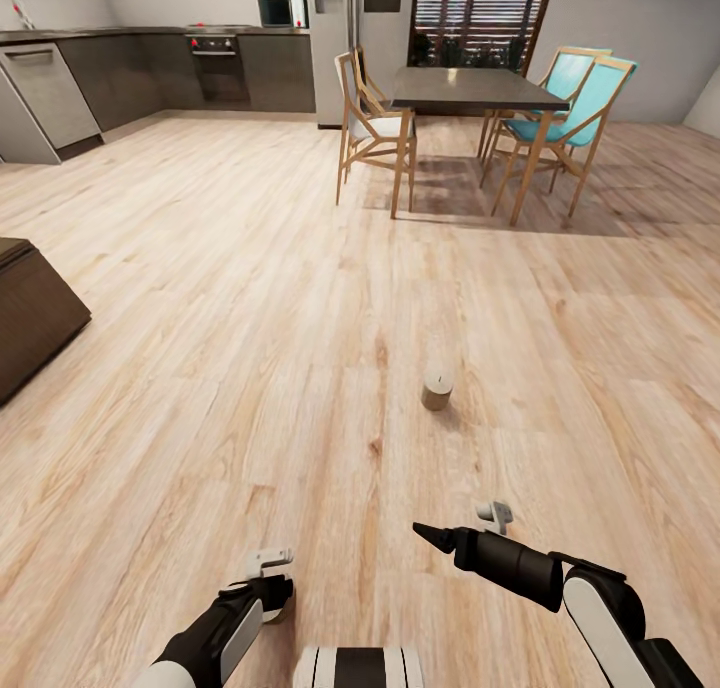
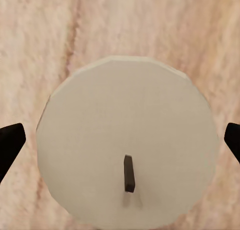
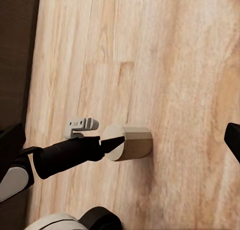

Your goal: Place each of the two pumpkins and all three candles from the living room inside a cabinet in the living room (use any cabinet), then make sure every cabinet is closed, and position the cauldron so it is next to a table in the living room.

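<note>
Light wood plank floor (image 1: 250,298) spanning the room. Far side: a dark-topped dining table (image 1: 470,90) on pale wooden legs. Two wooden chairs, the nearer with a white seat (image 1: 372,128), stand at its left end; two wooden chairs with turquoise seats (image 1: 570,108) stand at its right end, close together. Behind the table, a tall window with horizontal slats (image 1: 480,18). Along the far-left wall: grey kitchen units (image 1: 130,73) with a built-in oven (image 1: 215,63), a stainless dishwasher front (image 1: 45,93) and a microwave (image 1: 280,10) on the worktop.
</note>
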Controlling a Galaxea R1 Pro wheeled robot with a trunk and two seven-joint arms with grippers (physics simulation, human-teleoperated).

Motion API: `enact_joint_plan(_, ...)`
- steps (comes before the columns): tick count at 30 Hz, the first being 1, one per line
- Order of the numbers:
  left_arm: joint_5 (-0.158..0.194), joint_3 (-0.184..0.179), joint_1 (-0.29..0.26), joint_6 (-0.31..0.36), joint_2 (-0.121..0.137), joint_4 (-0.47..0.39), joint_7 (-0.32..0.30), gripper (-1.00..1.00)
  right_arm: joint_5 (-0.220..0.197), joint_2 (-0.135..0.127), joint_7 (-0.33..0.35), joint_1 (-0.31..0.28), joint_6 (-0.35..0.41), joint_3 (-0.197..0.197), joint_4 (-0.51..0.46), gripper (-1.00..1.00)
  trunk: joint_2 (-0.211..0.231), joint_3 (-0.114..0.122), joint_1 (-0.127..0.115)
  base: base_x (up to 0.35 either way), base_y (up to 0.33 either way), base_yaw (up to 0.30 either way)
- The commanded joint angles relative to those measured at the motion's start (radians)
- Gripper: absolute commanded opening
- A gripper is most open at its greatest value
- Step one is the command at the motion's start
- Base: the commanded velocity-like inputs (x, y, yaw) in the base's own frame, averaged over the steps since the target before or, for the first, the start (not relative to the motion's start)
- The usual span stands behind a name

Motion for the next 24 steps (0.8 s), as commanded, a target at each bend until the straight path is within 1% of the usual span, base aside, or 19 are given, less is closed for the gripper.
enact_joint_plan(1, 0.010, -0.008, 0.000, 0.002, 0.001, -0.002, 0.009, 1.00, 0.002, 0.000, 0.003, -0.001, 0.003, 0.000, 0.000, 1.00, 0.000, -0.001, 0.000, 0.000, 0.000, 0.000)
enact_joint_plan(9, 0.010, -0.008, 0.000, -0.019, 0.001, -0.003, 0.009, 1.00, 0.002, 0.000, 0.003, -0.001, 0.003, 0.000, 0.000, 1.00, 0.000, -0.001, 0.000, 0.000, 0.000, 0.000)
enact_joint_plan(14, 0.010, -0.008, 0.000, -0.021, 0.001, -0.002, 0.009, 1.00, 0.002, 0.000, 0.003, -0.001, 0.003, 0.000, 0.000, 1.00, -0.001, -0.020, 0.002, 0.000, 0.000, 0.000)
enact_joint_plan(24, 0.010, -0.008, 0.000, -0.020, 0.001, -0.002, 0.009, 1.00, 0.002, 0.000, 0.003, -0.001, 0.003, 0.000, 0.000, 1.00, -0.001, -0.020, 0.002, 0.000, 0.000, 0.000)
